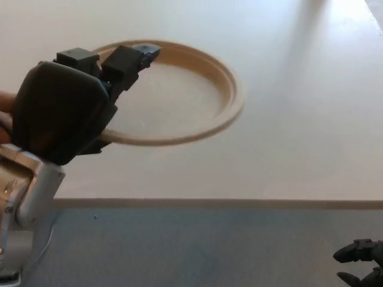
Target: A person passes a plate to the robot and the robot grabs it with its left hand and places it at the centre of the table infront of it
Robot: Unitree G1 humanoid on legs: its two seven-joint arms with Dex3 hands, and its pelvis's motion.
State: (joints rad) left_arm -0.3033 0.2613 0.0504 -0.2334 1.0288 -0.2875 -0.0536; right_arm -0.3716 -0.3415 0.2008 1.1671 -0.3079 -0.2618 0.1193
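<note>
While unmarked, plate (179,101) sits in left hand (66,110).

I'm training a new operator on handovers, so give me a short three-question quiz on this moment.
1. True or false: the plate lies flat on the table.
2. Which hand is at the plate? A) left hand B) right hand
3. Fill in: a person's fingers show at the picture's ____ edge.

Key: 1. False; it is held up, tilted, above the table. 2. A; the right hand sits low at the bottom corner, away from the plate. 3. Left.
</note>
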